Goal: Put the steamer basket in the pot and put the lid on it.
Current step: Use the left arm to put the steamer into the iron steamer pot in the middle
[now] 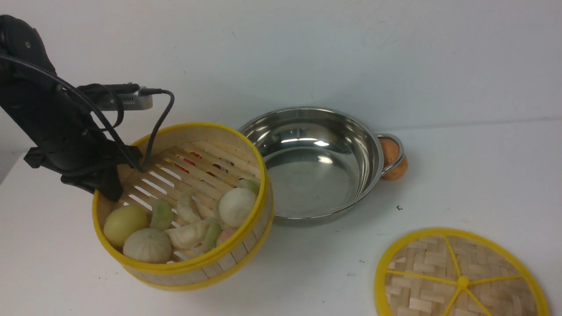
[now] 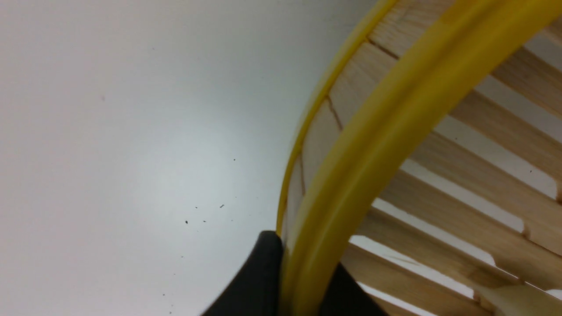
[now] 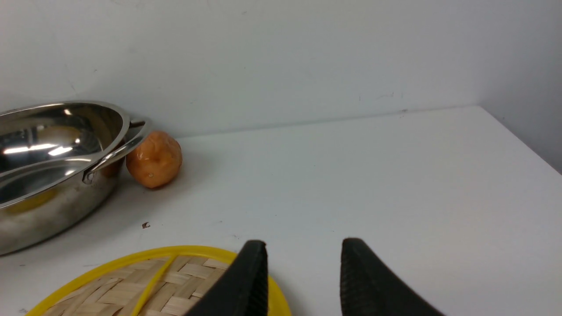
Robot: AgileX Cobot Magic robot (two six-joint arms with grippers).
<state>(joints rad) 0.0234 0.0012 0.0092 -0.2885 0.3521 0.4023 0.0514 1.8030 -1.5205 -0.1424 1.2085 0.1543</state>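
The steamer basket (image 1: 193, 166), bamboo with yellow rims, hangs tilted above the table just left of the pot (image 1: 316, 175). Dumplings and buns (image 1: 189, 219) have slid to its low side. My left gripper (image 1: 109, 184) is shut on the basket's far-left rim; the left wrist view shows its jaws (image 2: 303, 267) pinching the yellow rim (image 2: 395, 127). The shiny steel pot stands empty. The woven lid (image 1: 456, 281) lies flat at the front right. My right gripper (image 3: 303, 245) is open with nothing between its jaws, just past the lid's (image 3: 131, 285) edge; the front view does not show it.
An orange, fruit-like thing (image 1: 395, 160) sits against the pot's right handle (image 1: 390, 140), and the right wrist view shows it too (image 3: 154, 159). A white wall rises behind the pot. The table's right edge (image 3: 527, 145) runs beyond the right gripper.
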